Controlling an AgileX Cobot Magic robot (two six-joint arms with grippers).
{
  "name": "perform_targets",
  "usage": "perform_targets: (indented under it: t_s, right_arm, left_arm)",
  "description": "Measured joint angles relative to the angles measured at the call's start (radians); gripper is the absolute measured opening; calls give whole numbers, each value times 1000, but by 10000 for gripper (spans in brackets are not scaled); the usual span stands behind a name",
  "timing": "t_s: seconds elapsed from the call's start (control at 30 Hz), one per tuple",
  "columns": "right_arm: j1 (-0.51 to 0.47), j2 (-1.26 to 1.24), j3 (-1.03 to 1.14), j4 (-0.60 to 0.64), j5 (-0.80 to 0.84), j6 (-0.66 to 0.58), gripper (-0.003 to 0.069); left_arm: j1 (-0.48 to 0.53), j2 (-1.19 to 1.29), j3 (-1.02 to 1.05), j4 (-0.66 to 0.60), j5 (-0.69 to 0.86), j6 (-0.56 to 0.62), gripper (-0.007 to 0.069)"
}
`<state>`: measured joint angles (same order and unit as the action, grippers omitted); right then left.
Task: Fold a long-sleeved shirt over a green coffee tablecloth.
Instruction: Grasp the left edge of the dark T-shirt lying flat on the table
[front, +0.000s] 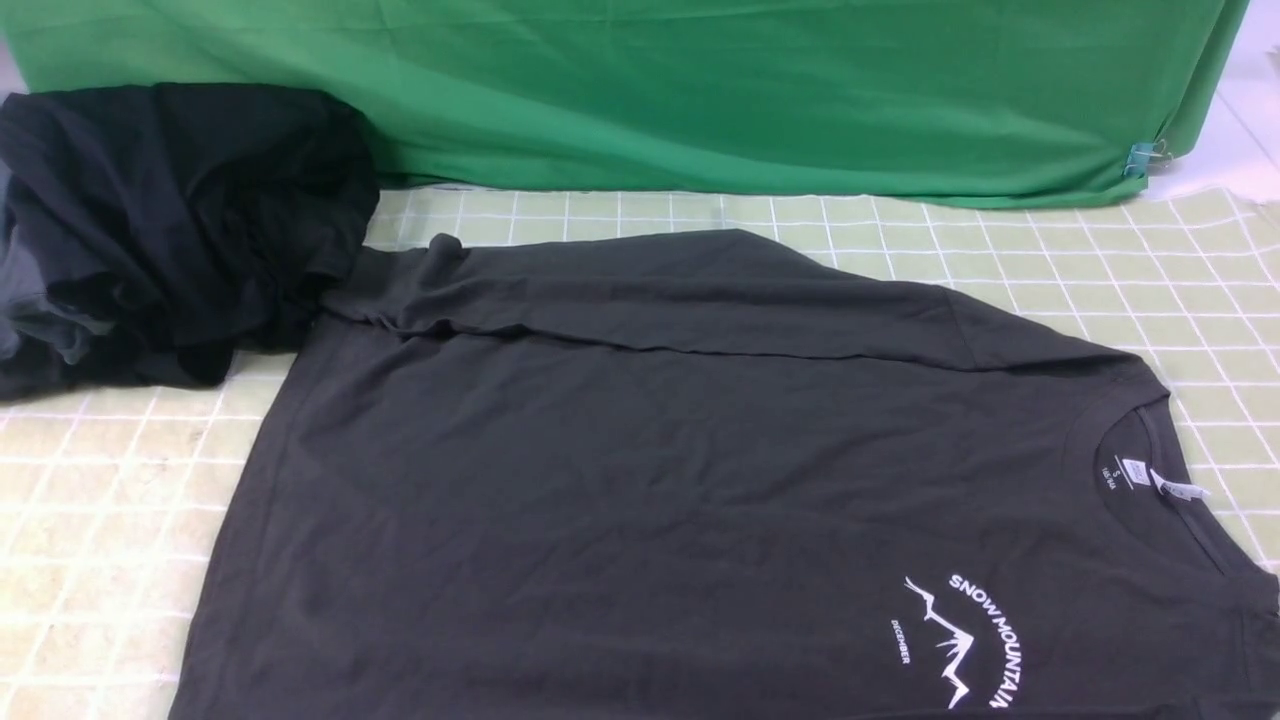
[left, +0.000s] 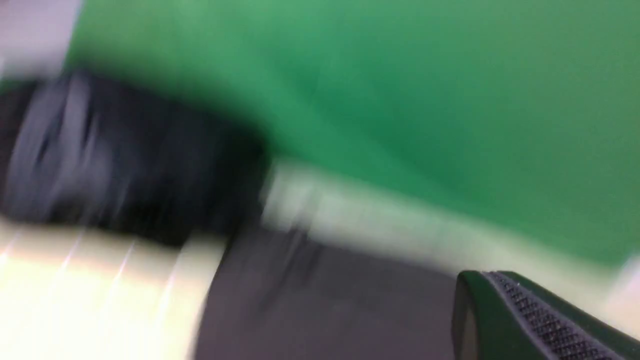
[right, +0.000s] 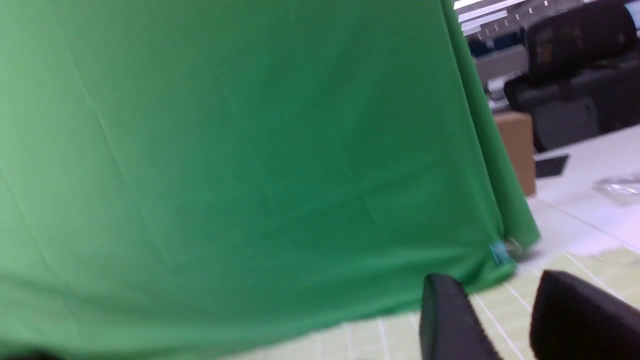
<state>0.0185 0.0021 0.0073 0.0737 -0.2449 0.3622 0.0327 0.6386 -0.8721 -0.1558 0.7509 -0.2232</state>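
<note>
Long-sleeved shirt (front: 640, 470) lies spread flat, chest up, on the green coffee tablecloth (front: 1100, 270). Its collar points to your right and its hem to your left. The white mountain print (front: 965, 640) sits near the front edge, and the neck labels (front: 1160, 480) show inside the collar. One sleeve (front: 650, 290) is folded across the far side of the body. Its cuff end touches the heap of black clothing (front: 170, 220) at the far left.

In the left wrist view you see both of the left fingers (left: 520, 320), and the picture is badly smeared. They are clenched with nothing visibly between them. The long-sleeved shirt's dark cloth lies past those fingers, clear of them, with the black heap beyond.

The right fingers (right: 450, 320) stand apart and grasp nothing; bare tablecloth shows through the gap. They sit near the plain green cloth (front: 700, 90), by the corner where a small blue clip (front: 1140, 158) pinches it, with the white worktop (front: 1240, 120) beside.
</note>
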Motion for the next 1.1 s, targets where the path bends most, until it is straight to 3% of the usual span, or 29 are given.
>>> perform_targets:
  t_s: [0.03,0.13,0.37,0.5,0.6,0.7,0.77,0.9,0.93,1.1]
  right_arm:
    - [0,0,0,1,-7,6,242]
    - [0,0,0,2,-20,18,242]
    - [3,0,-4,5,-1,77,212]
    - [58,47,-165,5,275,30,45]
    - [128,198,-346,4,506,-107,14]
    - [178,318,-453,4,630,-171,10]
    - [238,461,-554,4,740,-237,9]
    - [308,599,-610,8,784,-274,6]
    - [332,633,-611,11,776,-278,6]
    - [371,678,-611,16,755,-278,6]
  left_arm:
    - [0,98,-39,-8,119,47,3]
    - [0,280,-67,-32,267,145,3]
    - [-89,485,117,-40,269,180,3]
    - [-256,492,265,24,233,56,3]
    - [-336,501,323,83,206,-9,3]
    - [-364,512,341,97,171,-12,6]
    - [-371,528,346,113,135,-9,34]
    - [-371,566,348,156,87,-9,140]
    - [-371,597,349,169,71,-9,229]
    - [-371,672,350,167,58,-7,393]
